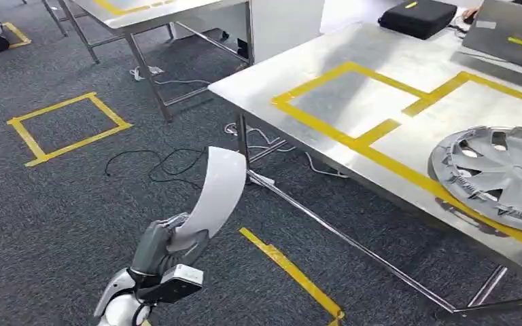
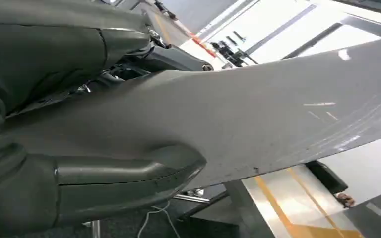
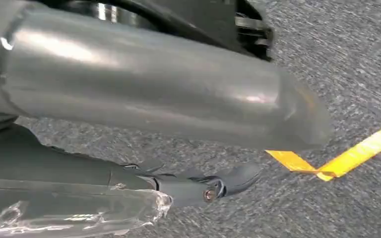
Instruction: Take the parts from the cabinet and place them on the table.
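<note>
A white curved panel part [image 1: 215, 192] stands upright above the carpet, and my left hand [image 1: 161, 243] grips its lower end. In the left wrist view the thumb [image 2: 109, 184] presses on the panel [image 2: 283, 114]. To the right stands the steel table [image 1: 380, 64], marked with yellow taped rectangles [image 1: 355, 102]. A silver wheel cover [image 1: 499, 171] lies on the table near its front right edge. My right hand [image 3: 154, 99] hangs over the grey carpet with its fingers stretched out and nothing in them.
A black case [image 1: 418, 17] and a grey laptop [image 1: 510, 30] sit at the table's far end. A second steel table [image 1: 156, 13] stands at the back. Cables [image 1: 166, 163] trail on the carpet near a yellow taped square [image 1: 68, 125] and a tape strip [image 1: 292, 273].
</note>
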